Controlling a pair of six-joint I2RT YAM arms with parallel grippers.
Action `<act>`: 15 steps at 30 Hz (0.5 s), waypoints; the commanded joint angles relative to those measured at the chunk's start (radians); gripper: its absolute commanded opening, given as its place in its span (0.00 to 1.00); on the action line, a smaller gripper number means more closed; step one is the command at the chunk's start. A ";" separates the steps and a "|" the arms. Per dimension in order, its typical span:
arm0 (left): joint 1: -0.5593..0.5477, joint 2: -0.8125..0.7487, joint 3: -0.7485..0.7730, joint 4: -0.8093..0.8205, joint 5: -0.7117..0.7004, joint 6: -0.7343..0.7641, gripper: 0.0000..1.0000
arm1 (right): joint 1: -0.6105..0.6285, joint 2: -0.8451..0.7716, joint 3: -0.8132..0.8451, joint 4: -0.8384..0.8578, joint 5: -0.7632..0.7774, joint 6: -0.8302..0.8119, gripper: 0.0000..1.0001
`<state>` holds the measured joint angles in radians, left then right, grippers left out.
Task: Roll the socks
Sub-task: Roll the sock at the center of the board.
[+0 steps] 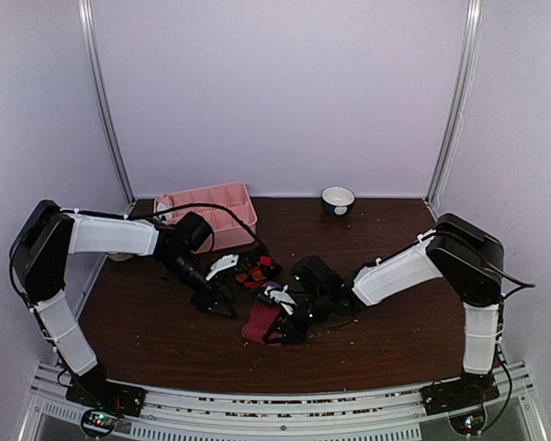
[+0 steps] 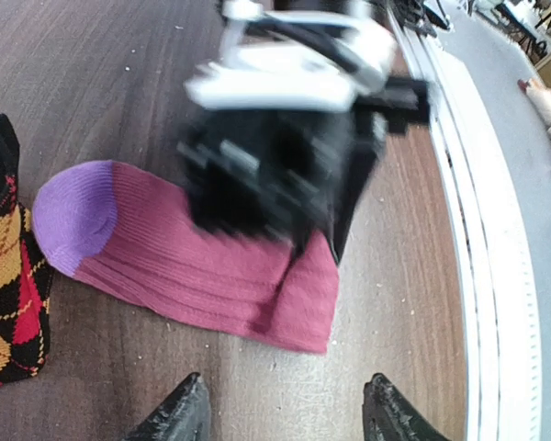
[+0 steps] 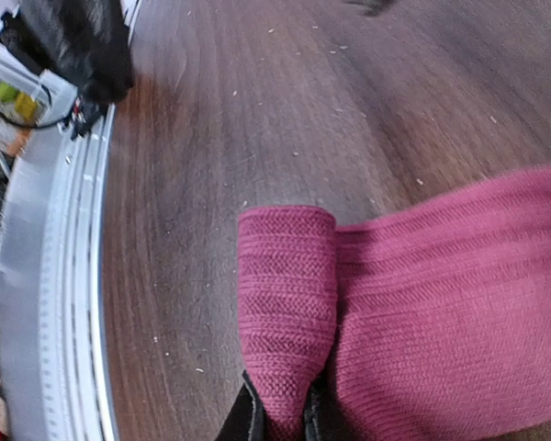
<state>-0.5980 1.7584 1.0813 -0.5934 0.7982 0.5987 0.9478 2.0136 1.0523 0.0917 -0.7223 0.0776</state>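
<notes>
A magenta-pink sock with a purple toe lies flat on the dark wooden table; it also shows in the top view. My right gripper is shut on its cuff end, which is folded up and over the sock's body. In the left wrist view the right gripper sits on the sock's open end. A black argyle sock lies beside the purple toe, also in the top view. My left gripper is open and empty, just short of the pink sock's edge.
A pink compartment tray stands at the back left. A small white bowl sits at the back centre. The metal rail runs along the table's near edge. Walls close in the back and sides.
</notes>
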 commanded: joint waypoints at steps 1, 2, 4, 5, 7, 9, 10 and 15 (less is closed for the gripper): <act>-0.040 -0.045 -0.052 0.088 -0.036 0.048 0.58 | -0.062 0.075 -0.101 -0.116 -0.006 0.201 0.00; -0.061 -0.050 -0.061 0.105 -0.052 0.052 0.58 | -0.069 0.073 -0.110 -0.108 -0.011 0.221 0.00; -0.105 -0.054 -0.070 0.142 -0.102 0.057 0.58 | -0.074 0.070 -0.106 -0.130 -0.010 0.242 0.00; -0.128 -0.053 -0.073 0.163 -0.128 0.059 0.58 | -0.075 0.071 -0.105 -0.136 -0.008 0.253 0.00; -0.167 -0.048 -0.071 0.198 -0.177 0.063 0.59 | -0.075 0.077 -0.095 -0.161 -0.004 0.269 0.00; -0.201 -0.038 -0.068 0.227 -0.225 0.072 0.59 | -0.074 0.088 -0.085 -0.172 -0.008 0.286 0.00; -0.218 -0.032 -0.066 0.238 -0.250 0.078 0.59 | -0.074 0.092 -0.079 -0.178 -0.010 0.295 0.00; -0.293 -0.010 -0.075 0.304 -0.379 0.092 0.59 | -0.076 0.114 -0.070 -0.154 -0.029 0.364 0.00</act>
<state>-0.8543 1.7340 1.0172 -0.3916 0.5510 0.6609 0.8783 2.0304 1.0260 0.1219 -0.8505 0.3641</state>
